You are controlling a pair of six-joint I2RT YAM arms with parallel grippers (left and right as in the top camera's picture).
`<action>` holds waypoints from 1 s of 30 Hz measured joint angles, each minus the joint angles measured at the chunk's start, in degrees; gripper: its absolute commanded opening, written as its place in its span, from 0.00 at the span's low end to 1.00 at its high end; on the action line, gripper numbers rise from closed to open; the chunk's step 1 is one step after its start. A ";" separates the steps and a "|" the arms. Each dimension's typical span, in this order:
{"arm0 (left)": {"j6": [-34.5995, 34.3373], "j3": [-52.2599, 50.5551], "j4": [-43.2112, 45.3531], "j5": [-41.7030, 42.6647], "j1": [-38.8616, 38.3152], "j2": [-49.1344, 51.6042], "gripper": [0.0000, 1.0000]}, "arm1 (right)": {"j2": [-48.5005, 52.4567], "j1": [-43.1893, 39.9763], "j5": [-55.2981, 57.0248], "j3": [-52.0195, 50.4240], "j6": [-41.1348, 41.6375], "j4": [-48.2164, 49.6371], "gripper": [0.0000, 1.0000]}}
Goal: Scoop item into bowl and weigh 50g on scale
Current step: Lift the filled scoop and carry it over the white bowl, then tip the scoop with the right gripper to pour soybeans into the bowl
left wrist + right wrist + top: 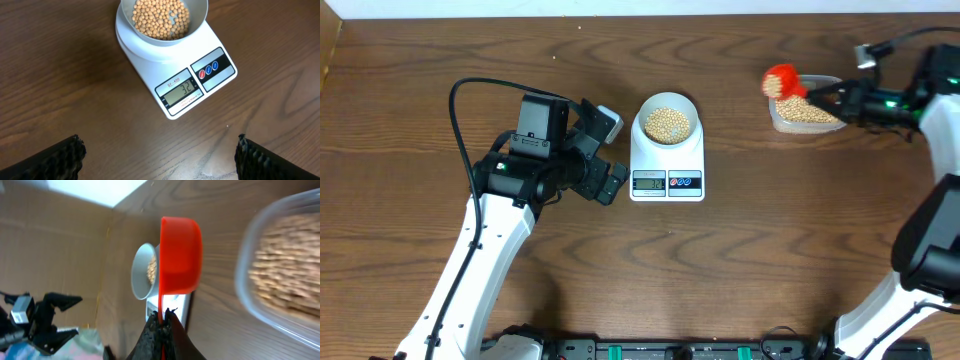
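Overhead view: the beans [668, 123] fill the bottom of the bowl [692, 105], and the bowl stands on the back half of the scale [667, 160]. On the scale's front edge the display [648, 181] sits beside three round buttons [684, 181]. In the left wrist view the display reads 32.

Just beside the scale, off its left edge, the left gripper [610, 153] hangs over the bare tabletop [740, 260]. Its fingers are spread wide and hold nothing.

Well apart from the scale, to its right, a clear tub [807, 115] holds more beans. A red scoop [782, 80] hovers over the tub's rim on the side nearer the scale. The right gripper [830, 97] is clamped tight on the scoop's handle. The scoop carries beans.
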 measured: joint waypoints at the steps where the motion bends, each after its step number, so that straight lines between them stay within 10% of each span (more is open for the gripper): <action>1: 0.00 0.02 -0.02 0.00 0.00 0.00 0.98 | 0.00 1.27 0.04 0.00 0.00 0.26 0.01; 30: 0.00 0.02 -0.02 0.00 0.00 0.00 0.98 | 0.00 23.15 6.80 0.00 3.37 6.32 0.01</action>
